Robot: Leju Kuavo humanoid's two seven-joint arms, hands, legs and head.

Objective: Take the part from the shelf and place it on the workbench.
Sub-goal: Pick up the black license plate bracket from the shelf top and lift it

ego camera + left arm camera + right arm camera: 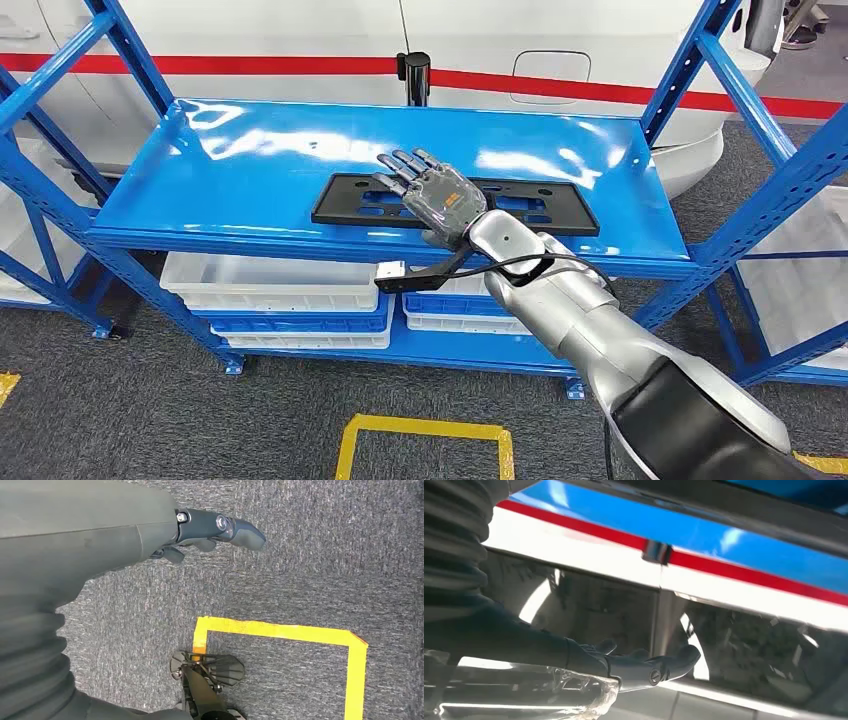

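The part (545, 208) is a long flat black plate with cut-outs, lying on the top board of the blue shelf (250, 170) near its front edge. My right hand (435, 192) is stretched out over the middle of the plate, fingers straight and apart, holding nothing. I cannot tell whether the palm touches the plate. In the right wrist view the right hand (644, 666) shows with extended fingers. My left hand (210, 535) hangs above the grey carpet, fingers loose and empty.
White bins (270, 285) fill the lower shelf level. Slanted blue uprights (740, 110) frame both ends of the shelf. Behind it stands a white body with a red stripe (300, 65) and a black post (413, 75). Yellow tape (420, 432) marks a square on the carpet.
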